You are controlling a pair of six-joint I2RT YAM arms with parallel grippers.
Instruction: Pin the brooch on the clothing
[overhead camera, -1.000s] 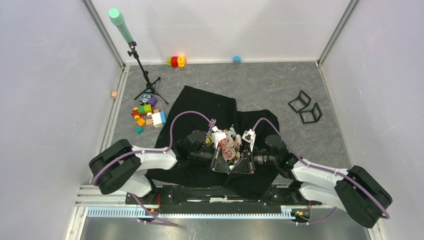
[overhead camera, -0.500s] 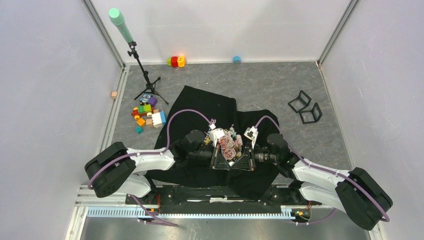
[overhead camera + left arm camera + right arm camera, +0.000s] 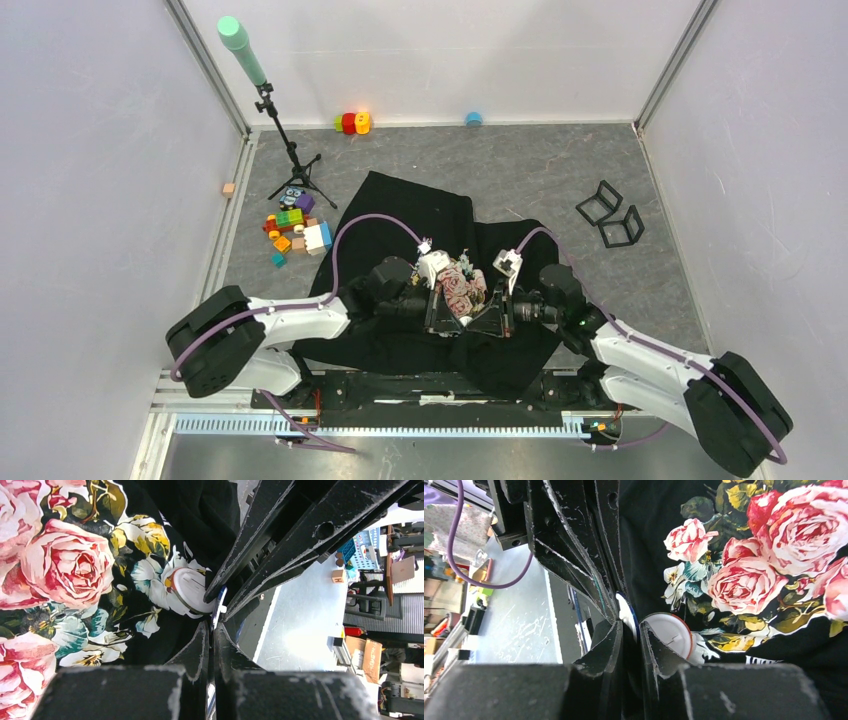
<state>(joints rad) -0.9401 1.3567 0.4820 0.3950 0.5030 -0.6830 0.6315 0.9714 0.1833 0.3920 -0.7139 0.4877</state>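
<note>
The black T-shirt (image 3: 410, 215) lies spread on the table, its rose print (image 3: 460, 290) bunched between my two grippers. My left gripper (image 3: 452, 328) (image 3: 212, 629) and right gripper (image 3: 474, 326) (image 3: 631, 627) meet tip to tip at the lower edge of the print. A thin white brooch with a blue rim (image 3: 219, 606) (image 3: 626, 616) stands edge-on between both pairs of jaws, and the left is shut on it, the right slightly open around it. A second round white disc with a reddish rim (image 3: 189, 591) (image 3: 670, 632) lies against the printed fabric right beside the fingertips.
A tripod with a green-tipped pole (image 3: 290, 150) and a pile of toy blocks (image 3: 295, 230) stand left of the shirt. Two black wire frames (image 3: 612, 213) stand at the right. A red-yellow toy (image 3: 352, 122) and a blue cap (image 3: 473, 118) sit by the back wall.
Both grippers stay together at the print. The right wrist has shifted slightly right and away, and its arm has swung outward. The left arm has barely moved.
</note>
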